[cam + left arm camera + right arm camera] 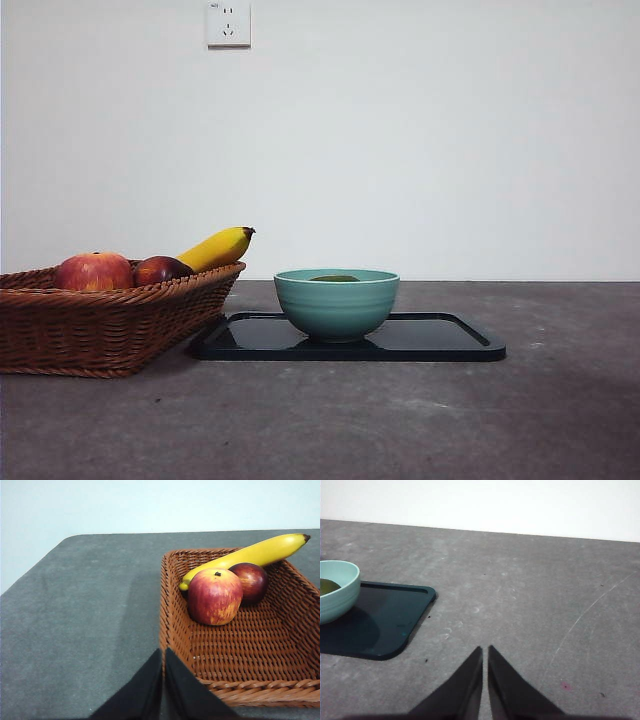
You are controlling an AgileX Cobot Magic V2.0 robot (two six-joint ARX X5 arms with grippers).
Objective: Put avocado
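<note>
Avocado (335, 278) in bowl (336, 303) (on tray (440, 340)) | both grippers closed, empty

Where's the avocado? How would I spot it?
Find the black tray right of the wicker basket. On it stands a teal bowl; the avocado lies inside, only its dull dark-green top showing above the rim, unlike the basket's red and yellow fruit.

Left gripper (163, 652): two matte black fingers (145, 690), wedge-shaped, tapering to thin tips. Right gripper (485, 650): same black pointed fingers (510, 692), plain, smooth surface.
</note>
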